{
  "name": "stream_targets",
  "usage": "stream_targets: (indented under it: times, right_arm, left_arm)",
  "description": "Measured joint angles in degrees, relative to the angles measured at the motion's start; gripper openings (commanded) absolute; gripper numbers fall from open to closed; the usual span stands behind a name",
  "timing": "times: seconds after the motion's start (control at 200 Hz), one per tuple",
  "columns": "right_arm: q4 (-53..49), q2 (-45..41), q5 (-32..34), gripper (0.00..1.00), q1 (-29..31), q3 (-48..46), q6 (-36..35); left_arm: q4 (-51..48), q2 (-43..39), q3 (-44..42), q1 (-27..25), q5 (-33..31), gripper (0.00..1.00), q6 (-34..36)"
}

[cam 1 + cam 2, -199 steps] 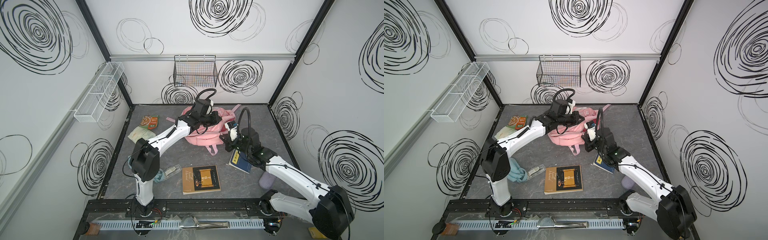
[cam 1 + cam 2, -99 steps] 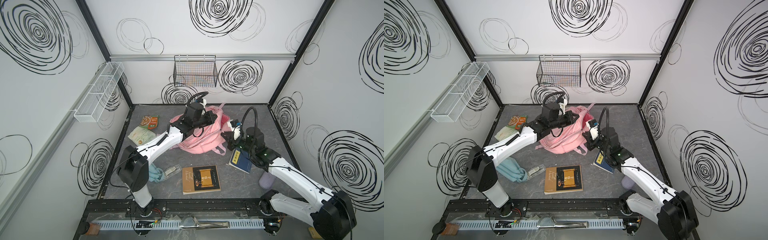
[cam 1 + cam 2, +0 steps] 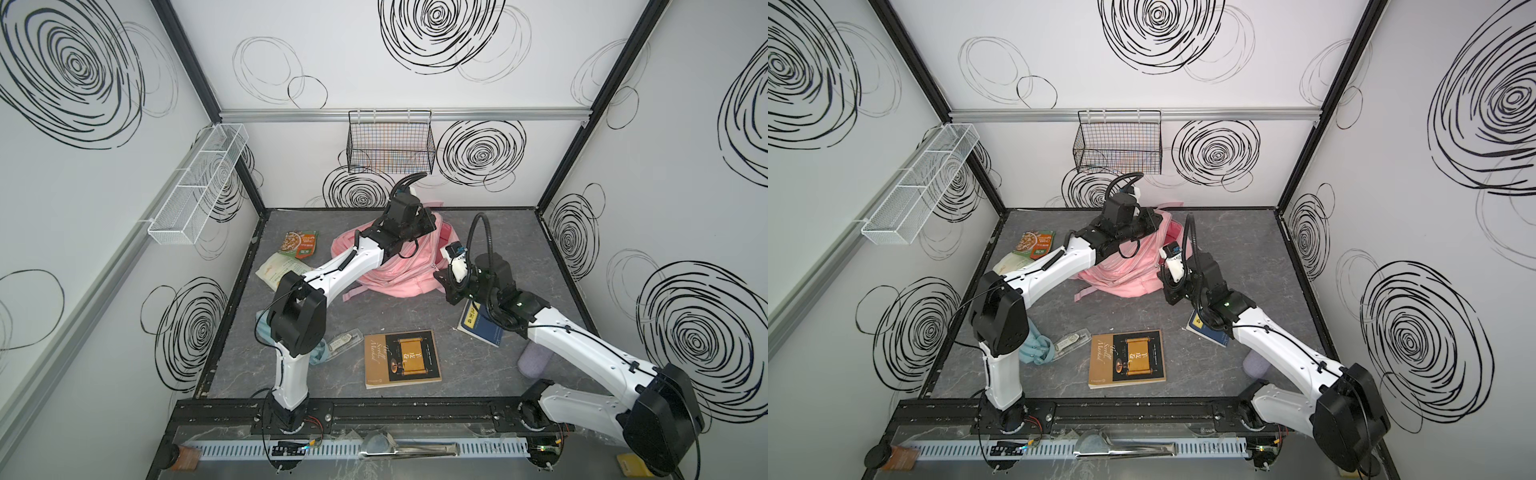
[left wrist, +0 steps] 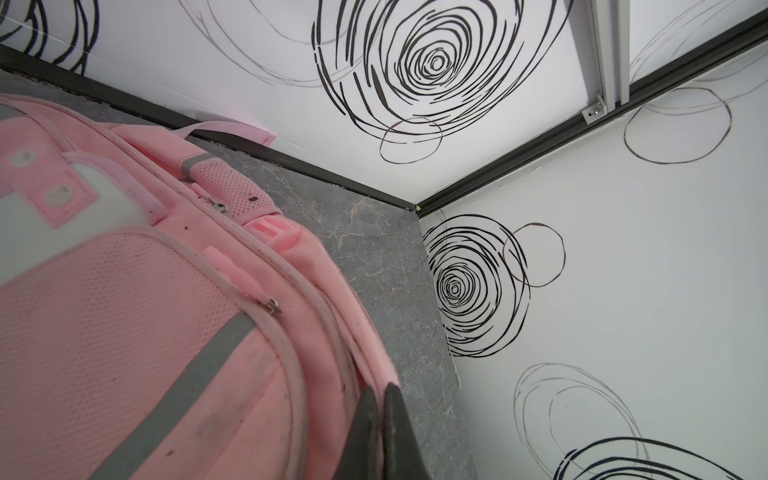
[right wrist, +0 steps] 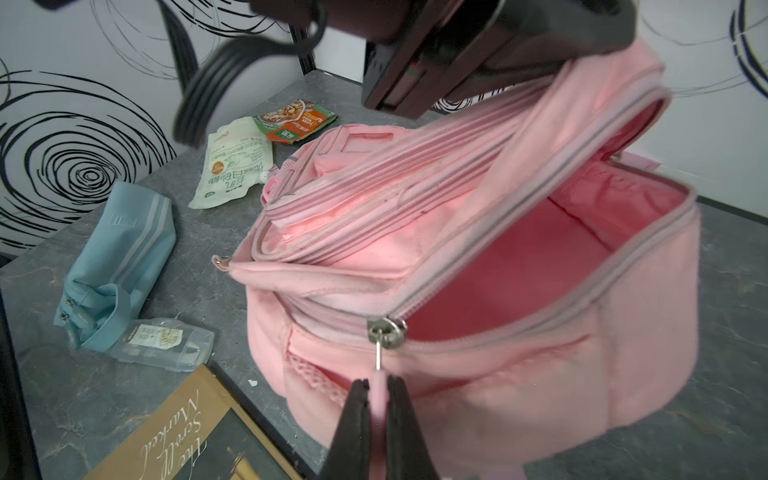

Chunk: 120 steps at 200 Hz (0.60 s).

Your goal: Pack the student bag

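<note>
Holding the student bag wide open near the middle of the desk's back edge!
Clenched tight with the left pincer on the lifted top flap; pinching the pink zipper pull with the right pincer, equally clamped. Gaping at the main compartment, pink lining on show, well apart from the brown book by the front edge.

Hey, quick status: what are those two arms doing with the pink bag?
Left gripper clamped on student bag flap. Right gripper pinching zipper pull. Main compartment gapes open, nothing blocking.
</note>
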Motion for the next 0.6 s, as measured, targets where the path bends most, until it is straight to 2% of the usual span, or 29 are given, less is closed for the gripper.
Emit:
stream_targets:
  times: [0.085, 0.14, 0.235, 0.415, 0.6]
  right_arm:
    - [0.04, 0.0, 0.09, 0.0, 0.24, -1.79, 0.63]
    - [0.04, -0.07, 0.2, 0.0, -0.02, -2.29, 0.81]
    - [-1.14, -0.22, -1.53, 0.0, -1.66, -2.56, 0.74]
    - [-3.34, -0.17, -4.28, 0.0, -4.07, -2.6, 0.07]
    - [-3.34, -0.09, -5.64, 0.0, -4.39, -2.6, -0.63]
  left_arm:
    - [2.75, -0.02, -1.14, 0.61, 0.94, 0.01, -0.13]
    - [5.11, -0.02, -2.56, 1.33, 2.89, 0.25, -0.02]
    - [8.5, -0.22, -4.11, 3.78, 7.08, 0.43, 1.27]
    - [7.76, -8.17, -11.15, 8.85, 14.62, 0.52, 8.37]
    - [-1.79, -14.67, -13.16, 6.05, 20.94, 0.55, 20.83]
